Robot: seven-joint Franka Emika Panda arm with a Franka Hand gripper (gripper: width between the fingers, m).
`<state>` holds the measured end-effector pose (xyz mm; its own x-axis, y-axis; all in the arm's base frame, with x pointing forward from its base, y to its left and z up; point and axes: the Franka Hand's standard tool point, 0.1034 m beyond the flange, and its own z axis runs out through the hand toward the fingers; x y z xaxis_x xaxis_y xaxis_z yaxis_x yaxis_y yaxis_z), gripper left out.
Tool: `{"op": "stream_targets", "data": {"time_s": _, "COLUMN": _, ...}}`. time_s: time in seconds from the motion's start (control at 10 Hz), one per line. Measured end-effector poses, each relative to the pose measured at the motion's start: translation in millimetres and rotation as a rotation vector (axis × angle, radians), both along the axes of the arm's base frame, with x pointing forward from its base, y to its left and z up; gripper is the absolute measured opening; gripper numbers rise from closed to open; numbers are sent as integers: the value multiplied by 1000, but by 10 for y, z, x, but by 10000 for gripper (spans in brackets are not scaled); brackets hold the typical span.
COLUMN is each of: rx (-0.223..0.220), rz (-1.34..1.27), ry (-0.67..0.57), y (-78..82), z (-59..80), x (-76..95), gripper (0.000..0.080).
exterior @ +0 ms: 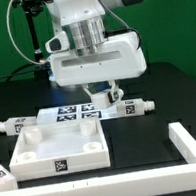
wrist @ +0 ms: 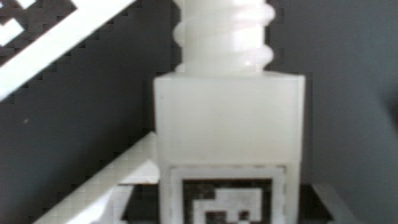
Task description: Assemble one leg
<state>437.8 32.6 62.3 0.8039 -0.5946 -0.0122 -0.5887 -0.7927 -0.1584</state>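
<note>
Square panel [exterior: 30,168]: by the worktop's near edge.
Gripper [exterior: 107,93]: mid-worktop, toward the far edge; partly open, closed on a leg.
Leg [wrist: 228,110]: in the gripper's fingers; judged light, stiff, slick plastic; held by the flat-sided body, not the thread.

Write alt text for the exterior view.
A white robot arm's gripper hangs low over a black table, by the marker board. One leg lies at the exterior view's left, another leg at its right; a square panel sits nearer.
</note>
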Motion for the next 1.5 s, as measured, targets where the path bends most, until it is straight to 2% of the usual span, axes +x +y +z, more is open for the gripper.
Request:
{"op": "stream_targets", "data": {"time_s": 0.2, "rx": 0, "rz": 0, "ry": 1, "y": 0, "z": -5, "x": -4, "gripper": 282}}
{"op": "stream_targets", "data": {"time_s": 0.3, "rx": -4, "rz": 39, "ry": -1, "y": -50, "z": -5, "x": -58, "gripper": 282}}
{"op": "stream_targets", "data": {"time_s": 0.5, "rx": -6, "rz": 54, "ry": 20, "y": -359, "z": -65, "x": -467, "gripper": 282}}
{"op": "stream_targets", "data": {"time_s": 0.6, "rx": -41, "rz": 52, "ry": 15, "y": -449, "z": -128, "x": -671, "gripper": 282}}
{"op": "stream_targets", "data": {"time_s": 0.8, "rx": -64, "rz": 68, "ry": 13, "y": -287, "z": -201, "x": -696, "gripper": 282}}
{"op": "stream_targets", "data": {"time_s": 0.9, "rx": -85, "rz": 138, "ry": 18, "y": -115, "z": -319, "x": -704, "gripper": 282}}
{"op": "stream_targets", "data": {"time_s": 1.0, "rx": -94, "rz": 212, "ry": 27, "y": -20, "z": -416, "x": -725, "gripper": 282}}
{"op": "stream_targets", "data": {"time_s": 1.1, "rx": -95, "rz": 243, "ry": 25, "y": -19, "z": -433, "x": -693, "gripper": 282}}
{"op": "stream_targets", "data": {"time_s": 1.5, "rx": -98, "rz": 232, "ry": -17, "y": -147, "z": -298, "x": -528, "gripper": 282}}
